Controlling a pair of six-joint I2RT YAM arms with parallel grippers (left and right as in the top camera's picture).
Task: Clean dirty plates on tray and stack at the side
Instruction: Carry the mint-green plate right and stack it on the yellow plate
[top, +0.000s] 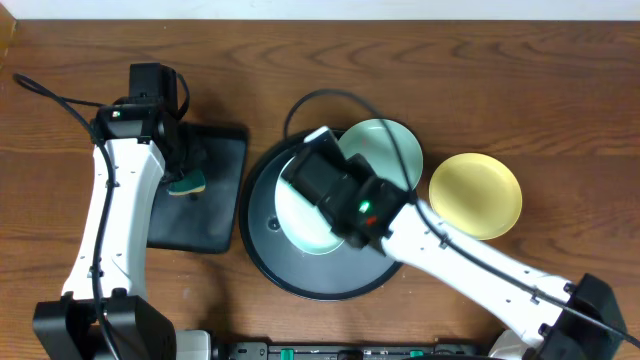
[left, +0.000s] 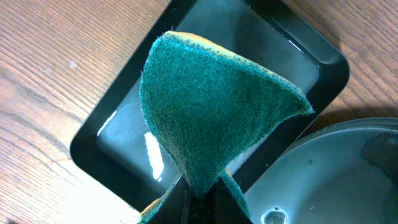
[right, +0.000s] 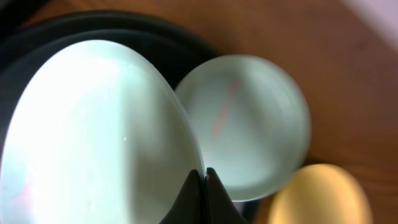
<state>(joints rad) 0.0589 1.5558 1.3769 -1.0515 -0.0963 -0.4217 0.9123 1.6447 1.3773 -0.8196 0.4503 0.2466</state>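
The left gripper (left: 199, 198) is clamped on a green scouring sponge (left: 211, 106) with a thin yellow layer along its far edge. The sponge fans out wide from the pinch point between the fingers. It hangs above a small rectangular black tray (top: 215, 215) with a glossy floor. That tray lies on the wooden table (top: 560, 90) just left of the large round black tray (top: 300, 280).

The right gripper (right: 202, 182) has its two dark fingertips pressed together on the rim of a pale mint-green round plate (right: 93, 137). From overhead this plate sits over the left-centre of the round tray's dark grey floor, half hidden under the wrist. Its gripped side looks raised, but whether the whole plate is clear of the floor cannot be told.

A second mint-green plate (top: 388, 148) lies at the tray's far right edge, overlapping the raised rim and reaching past it. In the right wrist view a faint reddish streak crosses its surface.

A pale yellow round plate (top: 476, 195) rests on the bare wood to the right of the tray. It is just beside the second mint-green plate without touching it.
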